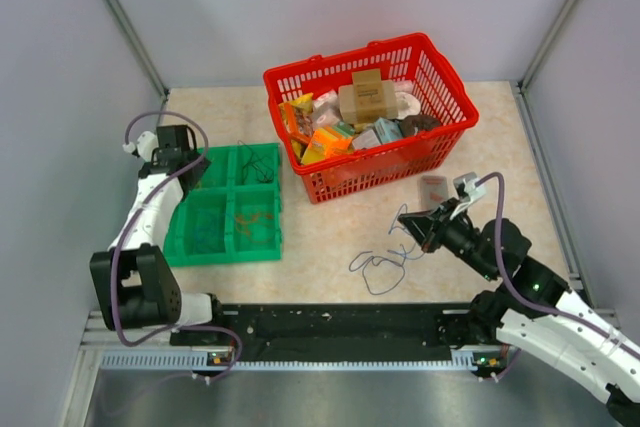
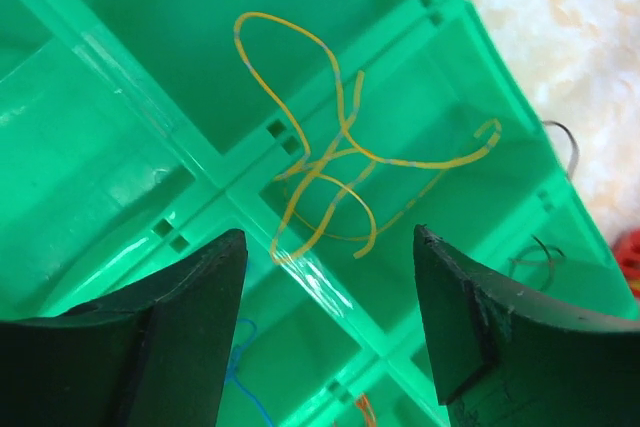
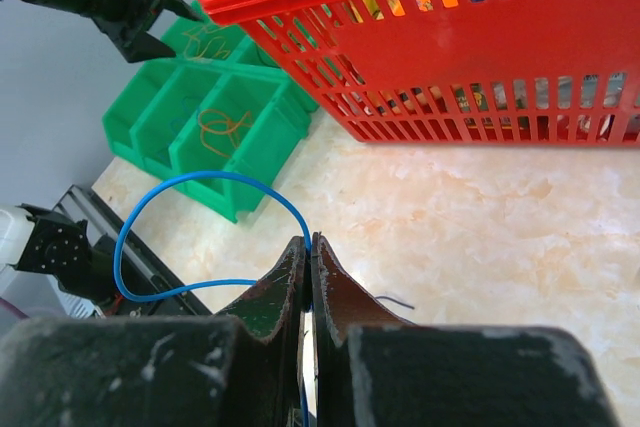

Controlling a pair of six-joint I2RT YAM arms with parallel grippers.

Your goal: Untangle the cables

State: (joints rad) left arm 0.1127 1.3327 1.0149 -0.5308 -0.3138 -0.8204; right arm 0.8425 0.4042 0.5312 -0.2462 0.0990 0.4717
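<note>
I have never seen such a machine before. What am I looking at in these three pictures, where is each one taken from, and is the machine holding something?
These are two robot arms bolted at the near edge of a table. One picture looks down from above and behind them; the other two come from small cameras on each wrist, so each shows its own gripper.

On the table stand a green tray with compartments and a red basket full of packaged goods. A small tangle of thin cables lies on the table between the arms.

The left gripper hangs open over the tray and holds nothing. Below it lies a yellow cable, draped across a divider. Other compartments hold an orange cable and some dark strands.

The right gripper is shut on a blue cable, which loops out to the side.
</note>
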